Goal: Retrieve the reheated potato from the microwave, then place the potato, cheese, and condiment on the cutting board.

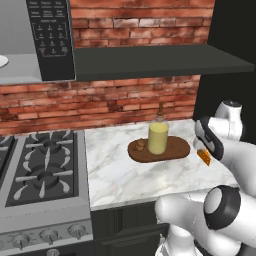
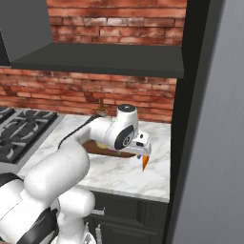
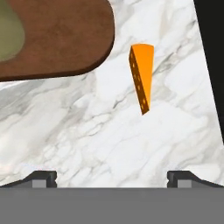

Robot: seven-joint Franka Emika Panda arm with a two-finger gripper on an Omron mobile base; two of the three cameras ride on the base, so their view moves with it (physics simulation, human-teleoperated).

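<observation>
Orange cheese lies on marble bench, just beside cutting board, under the hand, fingers spread wide, holding nothing. Potato and condiment sit on board.

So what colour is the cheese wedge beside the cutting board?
Bright orange, with small holes along one side; the cheese shows best in the hand view.
</observation>
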